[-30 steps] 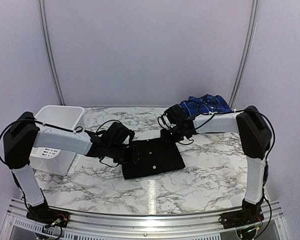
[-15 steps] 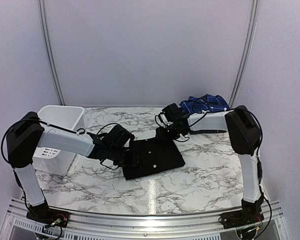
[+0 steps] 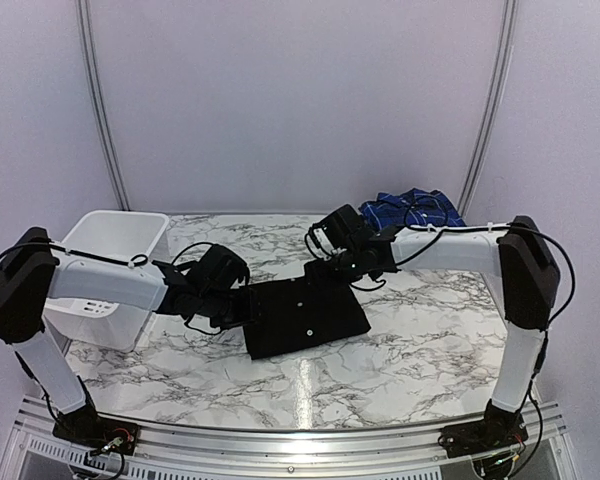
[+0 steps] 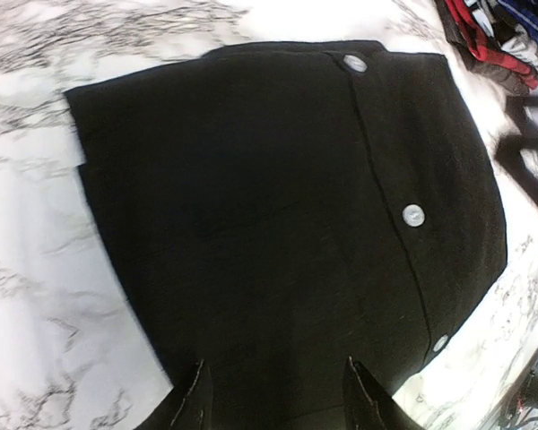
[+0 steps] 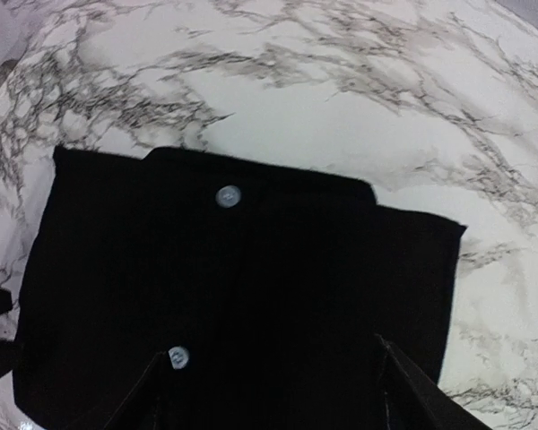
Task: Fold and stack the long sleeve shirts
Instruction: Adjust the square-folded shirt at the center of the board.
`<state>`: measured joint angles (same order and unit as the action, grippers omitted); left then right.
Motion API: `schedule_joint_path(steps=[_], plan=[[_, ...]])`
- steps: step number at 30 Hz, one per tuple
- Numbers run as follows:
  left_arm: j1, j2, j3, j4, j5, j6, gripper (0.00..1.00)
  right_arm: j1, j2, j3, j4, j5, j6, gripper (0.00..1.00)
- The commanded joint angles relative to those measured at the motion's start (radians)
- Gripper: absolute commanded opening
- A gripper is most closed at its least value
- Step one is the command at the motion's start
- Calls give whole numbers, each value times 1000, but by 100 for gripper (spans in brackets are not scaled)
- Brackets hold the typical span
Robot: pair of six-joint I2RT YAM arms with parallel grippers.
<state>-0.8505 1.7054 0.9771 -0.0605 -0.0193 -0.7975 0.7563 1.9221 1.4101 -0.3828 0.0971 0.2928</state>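
Observation:
A black long-sleeve shirt [image 3: 306, 315] lies folded into a flat rectangle on the marble table, its button strip up [image 4: 278, 197] [image 5: 233, 278]. My left gripper [image 3: 244, 304] is at its left edge. In the left wrist view that gripper [image 4: 276, 385] is open, its fingers [image 4: 195, 399] spread low over the cloth. At the shirt's far right corner is my right gripper [image 3: 342, 270]. The right wrist view shows it [image 5: 273, 372] open wide above the cloth. Folded plaid shirts [image 3: 414, 209], blue-and-white on top, sit at the back right. A red plaid one [image 4: 486, 43] shows in the left wrist view.
A white plastic basket [image 3: 108, 243] stands at the table's left side, behind my left arm. Bare marble [image 3: 400, 355] lies in front of and to the right of the black shirt. Upright frame rails rise behind the table.
The right jaws have spread wider and the right arm has swung, its elbow moving right. The left gripper has drawn back a little to the left. The black shirt stays put.

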Motion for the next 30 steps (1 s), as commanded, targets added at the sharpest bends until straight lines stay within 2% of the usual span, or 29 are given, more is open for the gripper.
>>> schedule_joint_path(steps=[1, 9, 15, 19, 25, 27, 30], plan=[[17, -67, -60, -57, -28, -61, 53, 95, -31, -69, -33, 45, 49, 71], [29, -120, -130, -52, -13, -94, 56, 172, 39, -137, -37, 85, 116, 71], [32, -133, -163, -37, -10, -105, 62, 205, 98, -154, -48, 86, 172, 74], [33, -121, -171, -8, 1, -104, 64, 204, 25, -169, -55, 105, 187, 77], [38, -86, -196, 122, 58, -136, 64, 172, -120, -229, -65, 120, 209, 76], [38, -76, -207, 176, 79, -146, 62, 143, -179, -285, -39, 101, 221, 74], [38, -46, -212, 214, 102, -158, 56, 88, -243, -386, 6, 48, 234, 62]])
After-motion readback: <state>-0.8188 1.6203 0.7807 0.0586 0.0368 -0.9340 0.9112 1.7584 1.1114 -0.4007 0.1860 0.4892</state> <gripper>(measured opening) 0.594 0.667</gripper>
